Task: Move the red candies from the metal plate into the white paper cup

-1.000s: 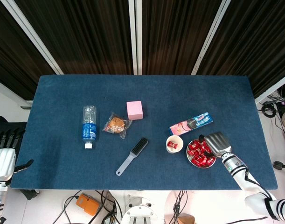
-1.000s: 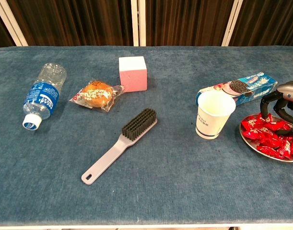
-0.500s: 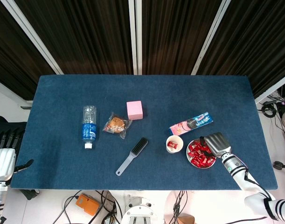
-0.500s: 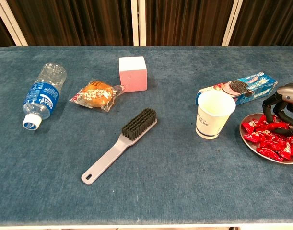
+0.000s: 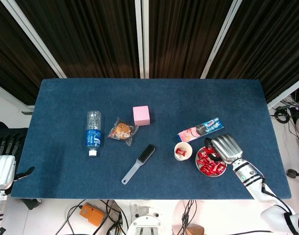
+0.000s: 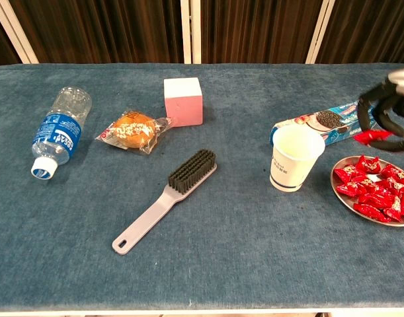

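While the right hand (image 6: 389,112) hangs above the plate (image 6: 344,194), its dark fingers (image 6: 365,113) pinch one red candy (image 6: 371,137) — lifted clear of the heap of candies (image 6: 377,191) below it. Just left of the hand and lower stands the cup (image 6: 292,158), upright, with one candy (image 5: 180,153) already inside. Behind the cup, under the hand's far side, lies a cookie box (image 6: 327,123). The left hand (image 5: 3,161) rests off the table's edge — fingers straight and together, holding nothing.
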Controlling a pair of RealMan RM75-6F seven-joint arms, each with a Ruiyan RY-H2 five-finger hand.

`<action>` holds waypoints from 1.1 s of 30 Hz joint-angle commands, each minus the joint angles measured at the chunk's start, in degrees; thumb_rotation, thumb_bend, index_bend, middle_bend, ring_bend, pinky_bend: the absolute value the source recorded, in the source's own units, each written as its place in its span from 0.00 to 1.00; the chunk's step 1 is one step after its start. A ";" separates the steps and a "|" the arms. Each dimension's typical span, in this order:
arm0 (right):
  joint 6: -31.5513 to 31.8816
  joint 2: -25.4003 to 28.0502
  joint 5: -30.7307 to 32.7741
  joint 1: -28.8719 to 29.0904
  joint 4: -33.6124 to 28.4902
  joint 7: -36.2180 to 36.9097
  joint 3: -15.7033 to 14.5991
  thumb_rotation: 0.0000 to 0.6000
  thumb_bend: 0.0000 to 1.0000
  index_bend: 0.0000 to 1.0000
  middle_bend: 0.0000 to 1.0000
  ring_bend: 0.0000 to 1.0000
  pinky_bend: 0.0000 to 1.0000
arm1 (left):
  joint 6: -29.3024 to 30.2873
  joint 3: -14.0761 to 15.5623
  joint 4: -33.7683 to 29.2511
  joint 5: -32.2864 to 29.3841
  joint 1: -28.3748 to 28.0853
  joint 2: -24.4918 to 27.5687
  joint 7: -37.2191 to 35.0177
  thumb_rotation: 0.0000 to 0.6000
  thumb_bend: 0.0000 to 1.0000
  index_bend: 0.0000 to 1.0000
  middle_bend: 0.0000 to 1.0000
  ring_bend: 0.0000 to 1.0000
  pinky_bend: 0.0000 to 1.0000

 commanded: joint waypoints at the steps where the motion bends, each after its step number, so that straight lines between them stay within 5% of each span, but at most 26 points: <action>1: 0.15 1.43 -1.71 1.95 -3.00 1.70 1.90 1.00 0.56 0.65 0.80 0.95 1.00 | 0.04 0.00 -0.03 -0.01 0.03 0.08 0.02 1.00 0.00 0.10 0.06 0.00 0.00; 13: -6.57 -3.58 0.11 7.13 -2.69 -2.27 2.41 1.00 0.54 0.58 0.80 0.95 1.00 | -0.29 -0.09 0.62 -0.60 0.08 -0.22 -0.31 1.00 0.00 0.10 0.06 0.00 0.00; 21: -4.76 -3.54 0.80 6.39 -3.39 -4.48 1.90 1.00 0.29 0.36 0.80 0.95 1.00 | -0.26 -0.16 1.21 -0.58 0.06 -0.38 -0.84 1.00 0.00 0.10 0.06 0.00 0.00; 27: 0.97 -0.20 1.85 2.36 -2.85 -3.59 1.49 1.00 0.28 0.41 0.80 0.95 1.00 | 0.04 -0.23 1.73 -0.44 0.14 -0.50 -1.52 1.00 0.00 0.10 0.06 0.00 0.00; 33: -1.74 0.12 7.48 0.48 2.33 -6.42 -0.59 1.00 0.28 0.48 0.80 0.95 1.00 | -0.03 -0.17 2.02 -0.23 0.05 -0.68 -1.90 1.00 0.00 0.10 0.06 0.00 0.00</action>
